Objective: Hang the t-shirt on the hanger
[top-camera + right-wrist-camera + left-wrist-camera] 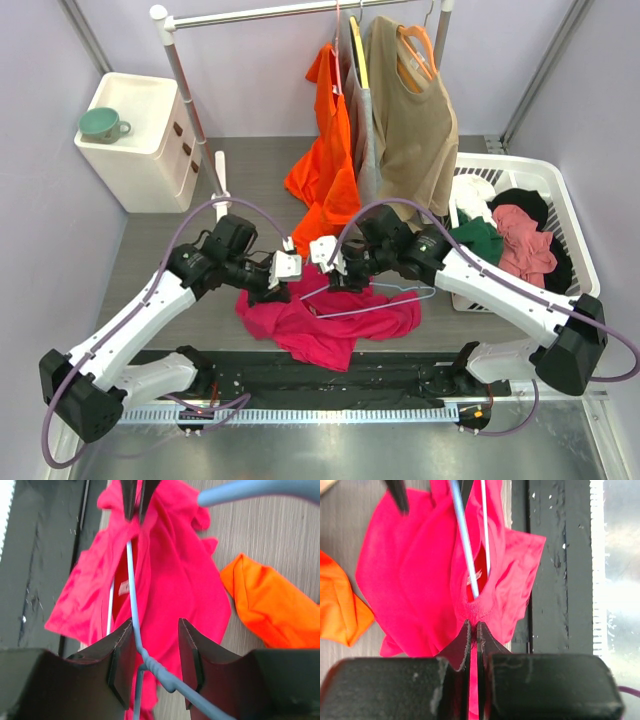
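the left jaws are pressed fully together on the ribbed collar [477, 611] of the t-shirt [320, 325], pinching its near edge so that the neck opening gapes away from them. the right jaws stand partly apart, with the twisted neck of the hanger [131, 580] lying between them and against one finger; they are not clamped on the wire, and whether they carry its weight i cannot tell. from there one blue wire arm runs straight into the neck opening, past the small white label [475, 576]. the t-shirt lies crumpled on the surface [140, 240] between the two arms, near the front edge, with an orange garment [340, 605] just beside it. the step in hand looks like threading: one shoulder of the hanger is inside the neck and the rest is outside. the next move probably calls for the right jaws to close on the hanger and slide it deeper and sideways into a sleeve side while the collar is held taut, then for the collar to be worked over the other shoulder.
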